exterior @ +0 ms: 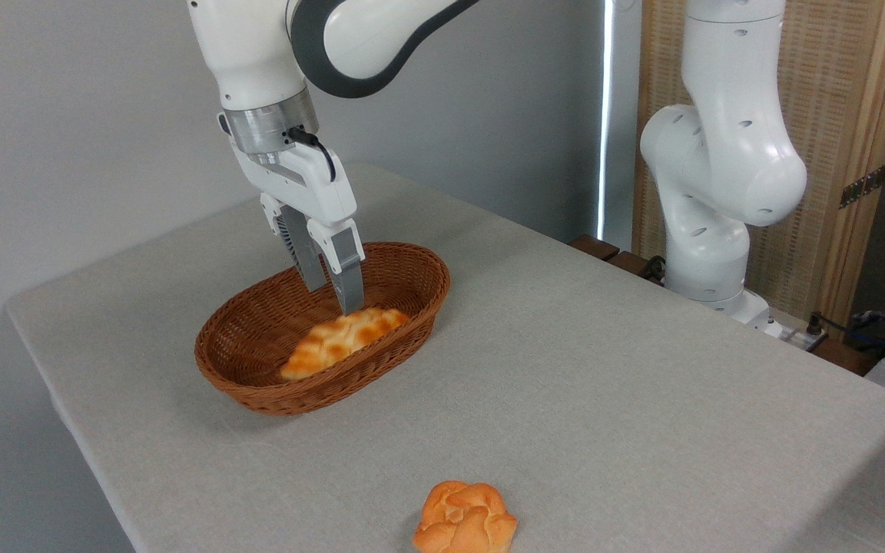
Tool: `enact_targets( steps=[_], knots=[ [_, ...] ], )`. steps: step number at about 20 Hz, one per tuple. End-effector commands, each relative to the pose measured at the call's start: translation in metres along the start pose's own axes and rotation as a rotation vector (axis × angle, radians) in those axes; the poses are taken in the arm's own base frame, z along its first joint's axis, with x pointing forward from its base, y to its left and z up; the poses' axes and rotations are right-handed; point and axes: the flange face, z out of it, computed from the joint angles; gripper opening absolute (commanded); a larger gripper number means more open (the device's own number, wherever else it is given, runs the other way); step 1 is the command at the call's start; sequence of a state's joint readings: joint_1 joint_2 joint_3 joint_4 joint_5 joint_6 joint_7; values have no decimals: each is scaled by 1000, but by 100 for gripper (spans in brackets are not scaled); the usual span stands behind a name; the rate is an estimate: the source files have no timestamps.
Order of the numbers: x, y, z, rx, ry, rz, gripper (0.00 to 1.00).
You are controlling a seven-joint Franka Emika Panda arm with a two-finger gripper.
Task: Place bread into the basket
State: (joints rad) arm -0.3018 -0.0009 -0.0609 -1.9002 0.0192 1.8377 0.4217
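Grey table (604, 384): one bun (464, 519), one basket (258, 384) holding one bread (339, 342), fingers (350, 296) released.

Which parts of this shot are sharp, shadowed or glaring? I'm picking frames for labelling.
In the camera view, light is soft and even; the basket casts a faint shadow on the table. The bread and pincer look sharp. A bright vertical strip of light glares behind the table. The bun is cut off by the bottom edge.
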Motion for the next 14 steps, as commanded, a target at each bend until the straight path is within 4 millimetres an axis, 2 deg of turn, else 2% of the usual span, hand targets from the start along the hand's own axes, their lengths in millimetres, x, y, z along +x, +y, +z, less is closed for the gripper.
enact_targets(
  steps=[1,6,8,13,14],
  knots=[
    [0,2,-5,8,-13,-10,100],
    [-9,-9,-14,19,-10,-27,100],
    [-16,-18,-30,44,2,-42,100],
    [-54,-70,-89,36,-8,-121,100],
    [-61,-80,-95,35,-2,-109,100]
  ],
)
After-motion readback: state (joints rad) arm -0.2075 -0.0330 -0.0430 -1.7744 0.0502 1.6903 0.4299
